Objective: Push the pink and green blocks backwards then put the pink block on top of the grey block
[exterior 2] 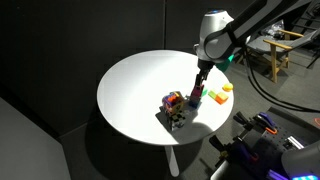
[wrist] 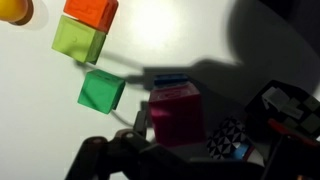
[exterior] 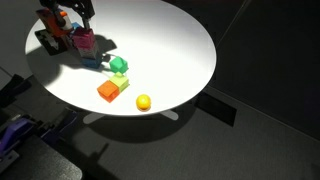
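The pink block appears to stand on the grey block, of which only a blue-grey sliver shows. In the exterior views the pink block rises beside the toy cluster, with the grey block under it. The green block lies on the table a short way off. My gripper hovers straight above the pink block. Its jaws are open, spread to either side of the block without closing on it.
A multicoloured toy cluster stands close beside the stack. A lime-green cube, an orange cube and a yellow ball lie beyond the green block, toward the edge of the round white table.
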`<state>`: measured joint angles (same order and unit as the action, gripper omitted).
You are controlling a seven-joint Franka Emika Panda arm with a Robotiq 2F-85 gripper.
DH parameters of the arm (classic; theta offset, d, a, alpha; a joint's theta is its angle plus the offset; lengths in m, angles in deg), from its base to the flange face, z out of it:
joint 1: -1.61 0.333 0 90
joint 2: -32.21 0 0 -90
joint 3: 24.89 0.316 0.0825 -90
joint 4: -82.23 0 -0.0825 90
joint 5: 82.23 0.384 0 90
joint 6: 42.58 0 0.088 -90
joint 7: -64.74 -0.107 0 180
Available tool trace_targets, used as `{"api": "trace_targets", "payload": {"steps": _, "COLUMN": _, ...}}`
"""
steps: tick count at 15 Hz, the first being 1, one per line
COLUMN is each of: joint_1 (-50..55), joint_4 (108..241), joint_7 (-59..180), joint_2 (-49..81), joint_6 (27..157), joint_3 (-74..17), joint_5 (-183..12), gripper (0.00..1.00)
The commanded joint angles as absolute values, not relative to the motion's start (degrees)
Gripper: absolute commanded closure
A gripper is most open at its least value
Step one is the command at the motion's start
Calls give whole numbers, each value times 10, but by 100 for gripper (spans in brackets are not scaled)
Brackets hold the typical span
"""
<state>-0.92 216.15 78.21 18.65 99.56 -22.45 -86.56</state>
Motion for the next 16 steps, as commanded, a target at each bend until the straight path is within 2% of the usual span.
{"api": "trace_targets", "payload": {"steps": 1, "joint_1": -2, "joint_4": 2194, "joint_7": 735, "joint_2": 233, "joint_6": 983, "joint_3": -232, "joint_5": -849, "gripper": 0}}
{"api": "trace_targets", "payload": {"steps": 16, "joint_1": 2, "joint_4": 2259, "joint_7": 629, "joint_2": 346, "joint_6": 889, "joint_3": -237, "joint_5": -857, "gripper": 0}}
